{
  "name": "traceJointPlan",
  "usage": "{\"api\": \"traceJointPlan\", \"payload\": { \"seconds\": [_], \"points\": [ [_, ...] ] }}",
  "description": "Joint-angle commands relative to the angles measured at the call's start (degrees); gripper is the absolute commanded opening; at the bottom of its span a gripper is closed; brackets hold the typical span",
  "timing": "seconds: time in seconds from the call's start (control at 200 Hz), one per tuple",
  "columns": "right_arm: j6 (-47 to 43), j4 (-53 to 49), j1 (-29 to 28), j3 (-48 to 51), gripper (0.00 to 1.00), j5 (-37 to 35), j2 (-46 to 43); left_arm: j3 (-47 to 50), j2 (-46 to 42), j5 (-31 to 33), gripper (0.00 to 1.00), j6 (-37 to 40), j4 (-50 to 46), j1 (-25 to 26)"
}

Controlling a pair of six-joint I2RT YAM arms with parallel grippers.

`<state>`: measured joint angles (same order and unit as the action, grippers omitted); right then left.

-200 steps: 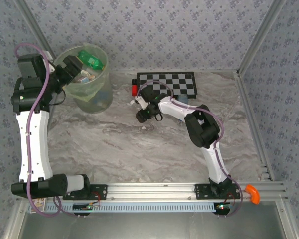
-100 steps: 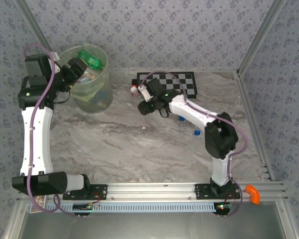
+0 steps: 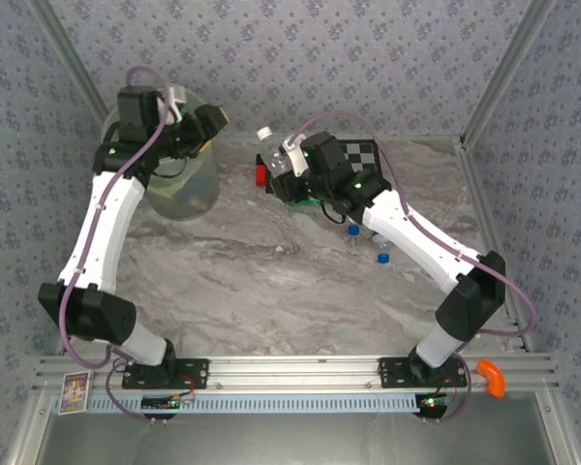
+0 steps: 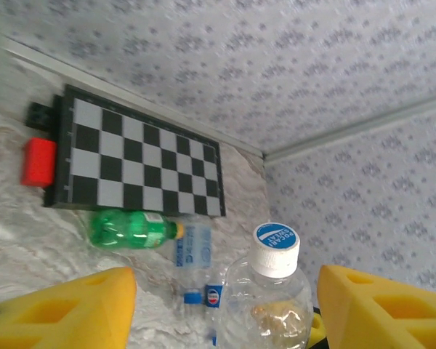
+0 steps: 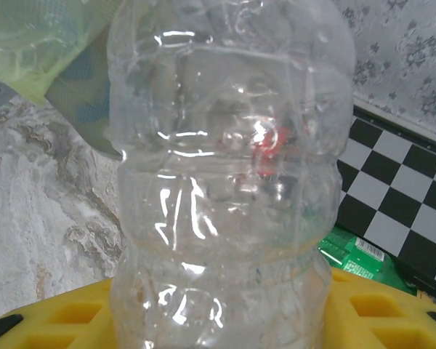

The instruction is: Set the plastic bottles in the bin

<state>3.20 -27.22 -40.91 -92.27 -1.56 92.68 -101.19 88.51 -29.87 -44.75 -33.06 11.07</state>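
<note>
Right hand point(image 3: 283, 155) tight around clear bottle point(image 5: 225, 182)

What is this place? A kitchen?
Probably a robot test booth, not a kitchen: a left arm and right arm bolted to a metal rail, a checkerboard on the marble-look table, and patterned walls closing it in.

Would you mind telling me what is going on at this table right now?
The robot is clearing plastic bottles into the bin. The right gripper holds a clear bottle off the table near the checkerboard. The left gripper hovers open by the bin's rim, holding nothing. A green bottle and blue-capped bottles lie on the table.
</note>
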Motion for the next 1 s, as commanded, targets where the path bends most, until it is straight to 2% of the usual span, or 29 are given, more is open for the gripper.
{"api": "traceJointPlan", "payload": {
  "seconds": [0.0, 0.175, 0.445, 0.56, 0.72, 0.795, 0.92, 0.995],
  "points": [
    [0.5, -1.0, -0.6, 0.4, 0.49, -2.0, -2.8, -4.7, 1.5, -3.7, 0.65, 2.2, 3.1, 2.9],
    [0.3, -0.9, -1.5, 1.0, 0.49, -2.7, -4.7, -8.7, 5.7, -5.3, 0.59, 3.8, 1.9, 6.5],
    [-0.1, -1.1, -2.6, 1.2, 0.49, -3.9, -5.4, -13.5, 9.9, -5.9, 0.52, 5.3, -0.3, 9.4],
    [0.0, -0.7, -2.7, 1.5, 0.49, -3.9, -5.7, -13.8, 10.8, -6.1, 0.43, 5.8, -1.5, 9.9],
    [-0.1, -0.5, -2.7, 1.6, 0.49, -4.1, -5.9, -13.7, 10.7, -4.7, 0.42, 7.5, -3.0, 10.4],
    [-0.1, -0.3, -2.6, 1.5, 0.49, -3.8, -5.9, -13.5, 11.1, -4.2, 0.46, 7.8, -3.8, 10.6],
    [0.0, 0.1, -2.7, 1.3, 0.49, -3.7, -5.8, -13.4, 11.7, -2.8, 0.48, 8.5, -5.3, 10.6],
    [0.0, 0.1, -2.7, 1.2, 0.49, -3.6, -5.8, -13.8, 11.8, -1.3, 0.43, 9.4, -5.5, 10.8]
  ]
}}
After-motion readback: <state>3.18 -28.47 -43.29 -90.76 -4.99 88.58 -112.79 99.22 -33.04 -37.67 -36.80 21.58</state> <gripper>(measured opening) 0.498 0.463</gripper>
